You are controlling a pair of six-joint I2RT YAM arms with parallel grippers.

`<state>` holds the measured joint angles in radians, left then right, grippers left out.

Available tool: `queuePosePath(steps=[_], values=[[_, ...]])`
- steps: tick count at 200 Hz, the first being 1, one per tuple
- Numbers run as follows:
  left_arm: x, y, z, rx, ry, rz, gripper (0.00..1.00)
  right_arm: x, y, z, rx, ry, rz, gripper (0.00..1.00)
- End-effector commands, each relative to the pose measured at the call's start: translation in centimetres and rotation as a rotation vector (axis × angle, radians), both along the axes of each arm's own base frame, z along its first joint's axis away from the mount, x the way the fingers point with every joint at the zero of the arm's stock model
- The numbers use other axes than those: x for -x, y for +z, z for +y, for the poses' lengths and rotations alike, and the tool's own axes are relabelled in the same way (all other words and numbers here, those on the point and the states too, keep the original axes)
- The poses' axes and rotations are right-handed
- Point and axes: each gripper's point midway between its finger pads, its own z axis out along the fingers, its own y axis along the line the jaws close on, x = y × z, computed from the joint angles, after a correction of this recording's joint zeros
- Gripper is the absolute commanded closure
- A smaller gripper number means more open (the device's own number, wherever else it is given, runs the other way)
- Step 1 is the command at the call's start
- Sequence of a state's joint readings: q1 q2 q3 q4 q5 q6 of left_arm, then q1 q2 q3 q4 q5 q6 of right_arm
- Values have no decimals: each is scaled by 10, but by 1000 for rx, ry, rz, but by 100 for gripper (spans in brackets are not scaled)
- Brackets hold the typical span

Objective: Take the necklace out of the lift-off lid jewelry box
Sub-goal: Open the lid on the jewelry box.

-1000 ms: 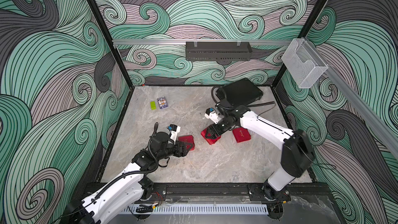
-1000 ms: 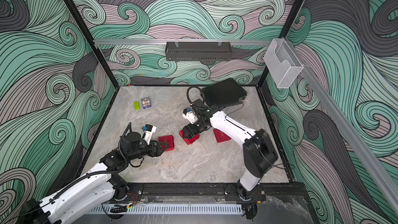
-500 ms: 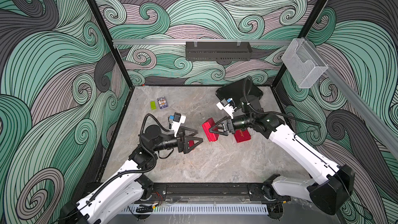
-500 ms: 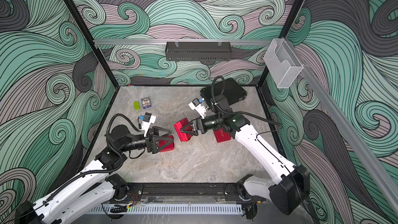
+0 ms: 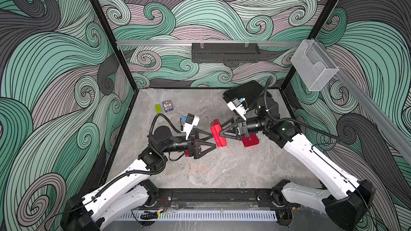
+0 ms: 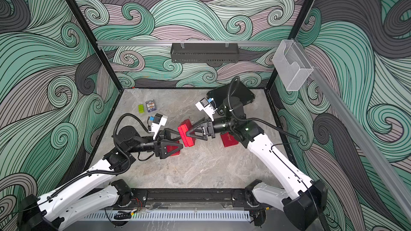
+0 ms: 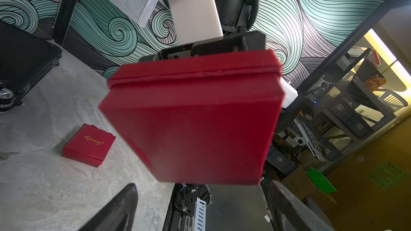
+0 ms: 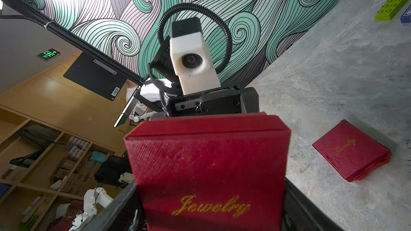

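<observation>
Jewelry box (image 5: 216,130) clamped on edge mid-frame in your right gripper (image 5: 222,132), your left gripper (image 5: 213,140) level opposite, jaws spread wide.

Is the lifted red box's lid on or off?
On: lid sits on the box, thin seam only; right tool grips it on edge.

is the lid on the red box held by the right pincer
Yes, the red jewelry box in the right pincer is closed, gold-lettered lid seated on its base.

Jewelry box (image 5: 216,130) between left claw (image 5: 213,140), right claw (image 5: 222,133); other box (image 5: 251,141) to right.
</observation>
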<state>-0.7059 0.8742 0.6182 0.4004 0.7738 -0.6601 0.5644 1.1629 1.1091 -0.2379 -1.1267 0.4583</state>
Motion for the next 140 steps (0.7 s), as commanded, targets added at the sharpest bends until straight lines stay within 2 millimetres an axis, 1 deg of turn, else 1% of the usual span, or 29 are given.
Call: queuePosePath(steps=[1, 32, 114, 129, 136, 140], values=[[4, 29, -4, 54, -6, -93, 9, 14, 10, -1, -36, 44, -27, 27], [4, 31, -8, 54, -1, -97, 10, 19, 9, -2, -37, 51, -30, 27], [1, 33, -14, 57, 14, -74, 17, 22, 1, -3, -37, 51, -29, 27], [1, 32, -15, 55, 13, -68, 21, 22, 2, -4, -44, 48, -34, 26], [1, 31, -15, 55, 13, -65, 26, 23, 3, -4, -48, 48, -41, 26], [1, 31, -15, 54, 13, -65, 30, 23, 3, -4, -49, 45, -45, 26]])
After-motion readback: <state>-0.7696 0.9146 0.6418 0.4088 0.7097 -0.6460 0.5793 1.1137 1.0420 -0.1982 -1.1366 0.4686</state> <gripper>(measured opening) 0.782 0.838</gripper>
